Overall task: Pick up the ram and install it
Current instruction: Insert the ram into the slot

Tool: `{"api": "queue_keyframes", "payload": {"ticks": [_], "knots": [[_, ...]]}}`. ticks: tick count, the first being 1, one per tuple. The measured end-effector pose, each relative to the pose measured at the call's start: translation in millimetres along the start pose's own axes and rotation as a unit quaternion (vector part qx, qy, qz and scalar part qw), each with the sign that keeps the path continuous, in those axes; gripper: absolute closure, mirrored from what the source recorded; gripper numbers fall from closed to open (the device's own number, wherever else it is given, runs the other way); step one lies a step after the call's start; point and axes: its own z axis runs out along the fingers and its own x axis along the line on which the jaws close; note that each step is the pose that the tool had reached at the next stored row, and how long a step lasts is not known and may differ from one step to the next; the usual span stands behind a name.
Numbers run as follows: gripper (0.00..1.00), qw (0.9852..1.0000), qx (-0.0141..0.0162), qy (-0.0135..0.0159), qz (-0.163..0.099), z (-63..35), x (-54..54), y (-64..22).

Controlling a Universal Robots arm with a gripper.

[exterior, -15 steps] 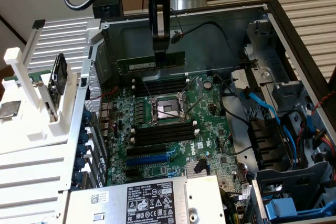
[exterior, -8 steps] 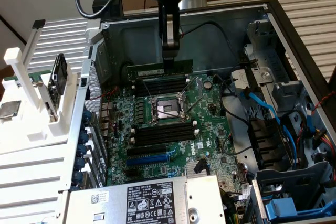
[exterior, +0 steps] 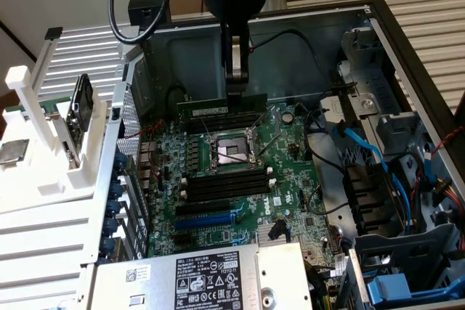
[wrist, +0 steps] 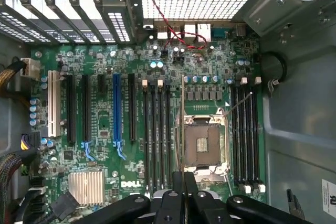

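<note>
**Ram gripped high above the board, long edge down**

The ram [exterior: 205, 109] is inside the open computer case [exterior: 410, 70]. It stands on its long edge, level, high above the board, between the CPU socket and the nearer bank of memory slots [exterior: 221, 123] in the exterior view. It lies parallel to those slots, which looks like the alignment needed for a later push down. Its lower edge has not entered a slot.

The end effector [exterior: 235, 86] comes down from above with its fingers closed on the ram's upper edge, right of the stick's middle. Gripping the top leaves the contact edge free. In the wrist view the end effector [wrist: 178, 192] looks down across the board.

Below the ram and to its far side lies the CPU socket [exterior: 231, 152], low and flat, with a second slot bank [exterior: 225, 183] past it and the blue expansion slot [exterior: 211, 217] well apart. Behind, the case's back wall rises well away from the ram, beyond the far slot bank, and a black cable [exterior: 290, 34] loops across it. Toward the exterior view's right, blue cables [exterior: 363, 143] and the drive bays stay clear of the slots. There is open room above the ram.
</note>
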Motion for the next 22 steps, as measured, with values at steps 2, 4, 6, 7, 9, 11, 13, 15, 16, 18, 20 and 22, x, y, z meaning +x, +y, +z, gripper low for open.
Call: {"api": "queue_keyframes", "payload": {"ticks": [2, 4, 6, 7, 9, 11, 13, 15, 16, 18, 20, 22], "knots": [[0.88, 1.0000, 0.0003, 0.0043, 0.000, 1.4, 0.1, -0.1], [0.88, 1.0000, 0.0004, 0.0053, 0.000, 2.4, 0.5, -0.2], [0.88, 1.0000, 0.0004, 0.0062, 0.000, 5.5, 0.7, -0.8], [0.88, 1.0000, 0.0004, 0.0064, 0.000, 7.2, 0.9, -1.0], [0.88, 1.0000, 0.0004, 0.0066, 0.000, 11.0, 1.2, -1.2], [0.88, 1.0000, 0.0005, 0.0069, 0.000, 19.9, 2.2, -1.7], [0.88, 1.0000, 0.0005, 0.0070, 0.000, 23.3, 4.3, -2.1], [0.88, 1.0000, 0.0005, 0.0070, 0.000, 26.6, 10.2, -2.5], [0.88, 1.0000, 0.0005, 0.0070, 0.000, 28.3, 13.0, -2.7], [0.88, 1.0000, 0.0005, 0.0069, 0.000, 31.7, 16.8, -3.0], [0.88, 1.0000, 0.0004, 0.0071, -0.001, 37.1, 17.9, -3.6], [0.88, 1.0000, 0.0003, 0.0071, -0.002, 40.6, 18.4, -3.9]]}}
